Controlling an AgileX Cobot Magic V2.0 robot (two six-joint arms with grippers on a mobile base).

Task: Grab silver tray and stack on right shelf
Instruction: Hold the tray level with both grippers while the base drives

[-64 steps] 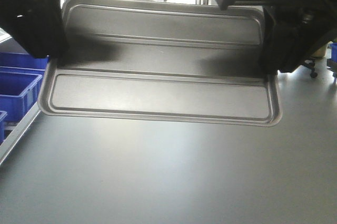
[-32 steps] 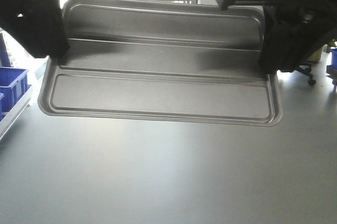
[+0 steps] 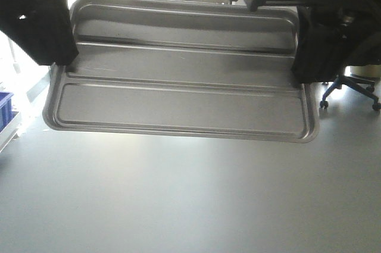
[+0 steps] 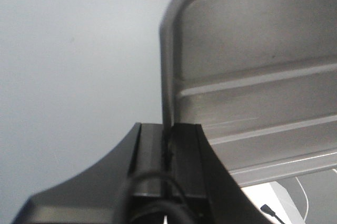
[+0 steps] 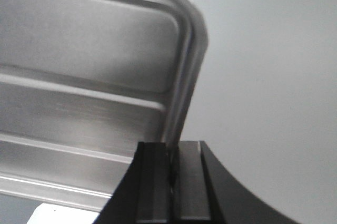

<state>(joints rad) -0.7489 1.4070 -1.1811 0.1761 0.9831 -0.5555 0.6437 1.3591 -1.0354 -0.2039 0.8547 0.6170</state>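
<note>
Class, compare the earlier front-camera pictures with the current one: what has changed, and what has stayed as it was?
The blue bins at left have slid almost out of view, and more of the office chair shows at right. The silver tray keeps its place in view, the left gripper and right gripper clamped on its end rims, jaws shut.

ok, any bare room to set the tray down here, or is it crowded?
Free: the wide grey surface below the tray, bare across the front view. Crowded: a blue bin at far left, an office chair at far right. The left tool and right tool clamp the tray's short ends.
</note>
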